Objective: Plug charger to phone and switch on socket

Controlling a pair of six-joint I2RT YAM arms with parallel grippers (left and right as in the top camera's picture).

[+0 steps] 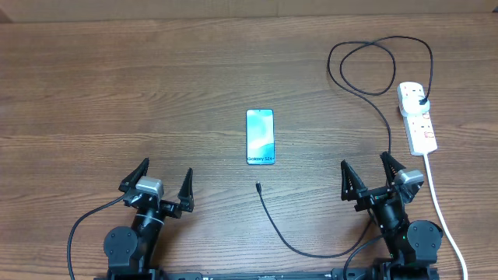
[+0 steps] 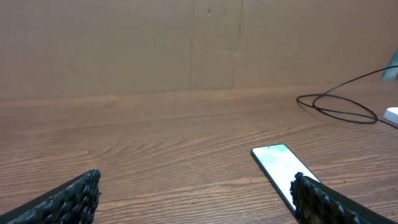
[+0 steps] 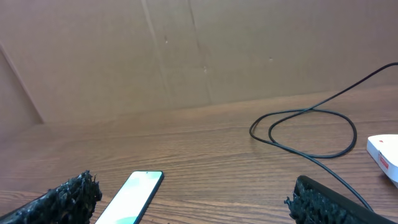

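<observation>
The phone [image 1: 260, 137] lies flat and face up near the middle of the bench [image 1: 117, 85], its screen lit light blue. Its long axis runs from the far side toward the robot, with the "Galaxy S24+" line at the near short edge.

The connector tip [image 1: 257, 185] of the charger [image 1: 268, 210] lies just short of that near edge, apart from it and pointing roughly toward the phone. From the tip the thin black cable curves toward the robot and to the right and passes by the right arm. It then runs to the far side, makes a loose loop [image 1: 381, 66] and ends at a black plug [image 1: 421, 99] seated in the far outlet of the socket [image 1: 418, 124].

The socket lies at the right of the bench, its long axis also far to near and slightly slanted. Its white cord [image 1: 443, 222] leaves the near end toward the robot. How its switches are set is too small to tell.

The left gripper [image 1: 167, 166] sits at the near left, well apart from the phone, jaws spread wide and holding nothing. The right gripper [image 1: 363, 159] sits at the near right, beside the cable's rising stretch, likewise spread and empty.

The left wrist camera shows the phone [image 2: 278, 163] by its right finger [image 2: 323, 199]. The right wrist camera shows the phone [image 3: 134, 198] at lower left and the socket's corner [image 3: 384, 152] at right.
</observation>
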